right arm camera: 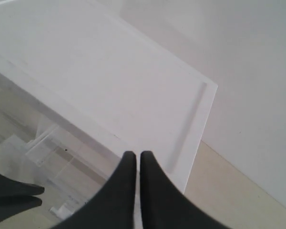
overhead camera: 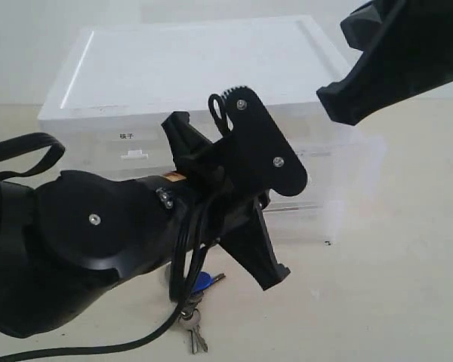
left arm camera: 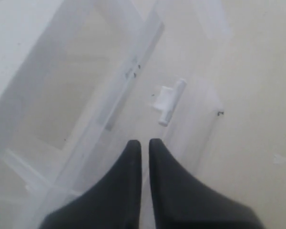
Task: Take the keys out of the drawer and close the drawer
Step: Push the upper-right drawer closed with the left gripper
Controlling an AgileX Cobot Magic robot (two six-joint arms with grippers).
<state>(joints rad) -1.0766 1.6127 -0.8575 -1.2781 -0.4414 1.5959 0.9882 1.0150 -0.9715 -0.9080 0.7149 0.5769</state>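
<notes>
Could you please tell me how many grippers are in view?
2. The left gripper, shut, points toward a white drawer handle; the right gripper, shut, hangs over the cabinet top.

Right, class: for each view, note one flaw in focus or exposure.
Exterior view: the dark left arm fills the foreground, and the pale cabinet nearly merges with the wall. Left wrist view: soft focus, the drawer handle smeared. Right wrist view: the cabinet top washes out white.
</notes>
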